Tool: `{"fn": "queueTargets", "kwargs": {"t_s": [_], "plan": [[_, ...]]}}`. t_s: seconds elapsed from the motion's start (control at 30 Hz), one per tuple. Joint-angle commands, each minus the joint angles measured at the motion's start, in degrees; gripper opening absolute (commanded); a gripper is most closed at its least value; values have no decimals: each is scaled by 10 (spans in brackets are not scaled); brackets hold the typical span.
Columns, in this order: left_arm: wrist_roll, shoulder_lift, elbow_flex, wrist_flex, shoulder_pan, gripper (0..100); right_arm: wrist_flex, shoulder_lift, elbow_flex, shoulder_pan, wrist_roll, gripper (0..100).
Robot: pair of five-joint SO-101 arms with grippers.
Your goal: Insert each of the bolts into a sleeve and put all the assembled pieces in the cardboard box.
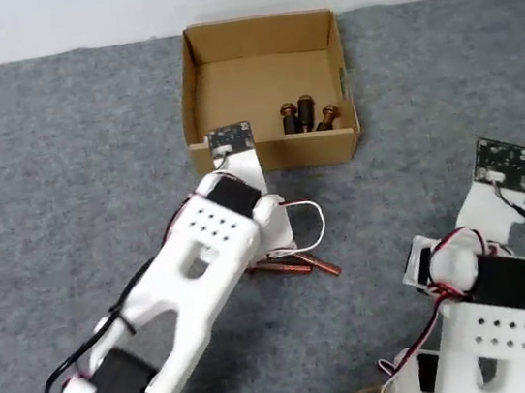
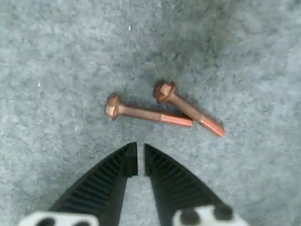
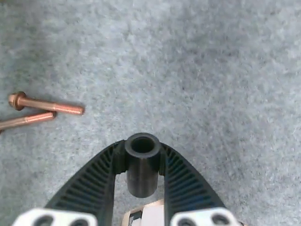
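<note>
Left tool (image 2: 140, 157): narrow, holding nothing, poised near two copper bolts (image 2: 148, 113).
Right tool (image 3: 142, 151): clamped on a black sleeve (image 3: 142, 178).
Lie of bolts: flat on the grey carpet (image 1: 63, 166), shafts seemingly touching.
Cardboard box (image 1: 276, 155): beyond the bolts; assembled pieces (image 1: 307, 114) inside, probably three.

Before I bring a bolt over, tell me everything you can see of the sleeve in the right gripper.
The sleeve is a short, dark, matte tube, nearly black, with a thick wall and a round bore open toward the wrist camera. The bore looks empty. The right gripper is shut on it near its tips, with its ribbed jaws pressing either side. Nothing else touches it, and the grey carpet lies behind it.
</note>
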Motion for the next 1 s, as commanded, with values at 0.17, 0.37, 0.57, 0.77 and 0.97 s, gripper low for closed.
{"fn": "queueTargets", "kwargs": {"t_s": [0.17,0.37,0.57,0.77,0.97], "plan": [[5,88,-28,4,2,146,-11,-25,-3,8,-2,8],[5,97,-28,-12,0,146,-12,-25,-3,8,-4,8],[5,100,-55,-29,3,147,-18,-25,-3,8,-3,8],[5,102,-89,-39,4,148,-32,-24,-3,6,-2,8],[5,120,-92,-65,11,148,-32,-22,-3,6,-2,8]]}}
